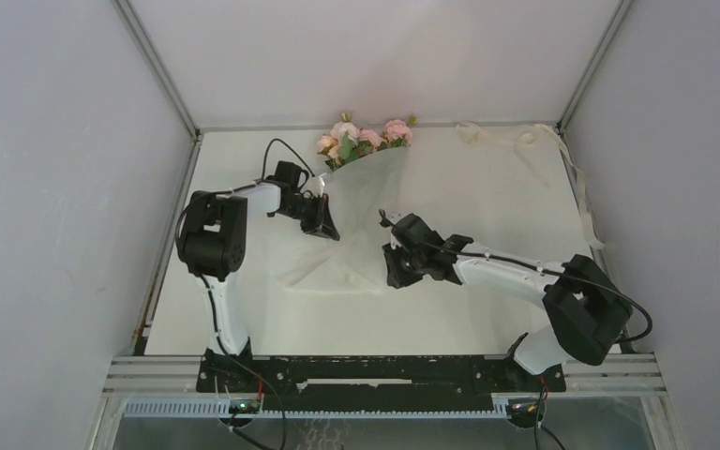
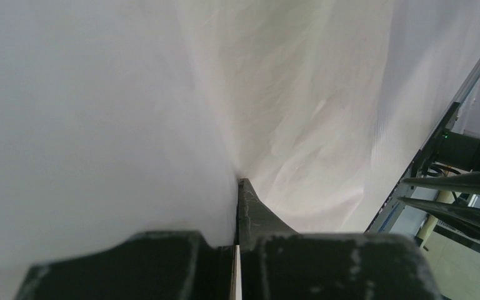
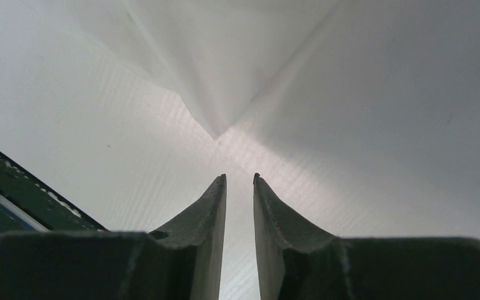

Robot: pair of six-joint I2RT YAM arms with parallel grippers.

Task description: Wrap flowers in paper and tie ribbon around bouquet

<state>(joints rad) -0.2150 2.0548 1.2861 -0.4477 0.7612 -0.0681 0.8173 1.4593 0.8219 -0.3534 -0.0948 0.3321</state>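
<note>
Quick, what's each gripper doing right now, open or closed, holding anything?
Left gripper: closed, pinching the paper.
Right gripper: slightly open, holding nothing.

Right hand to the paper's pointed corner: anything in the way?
Nothing visible. The right hand, jaws slightly apart and empty, points straight at the corner of the paper just ahead, with nothing between them.

Pink flowers (image 1: 364, 139) against rumpled white paper (image 1: 356, 202)
</note>
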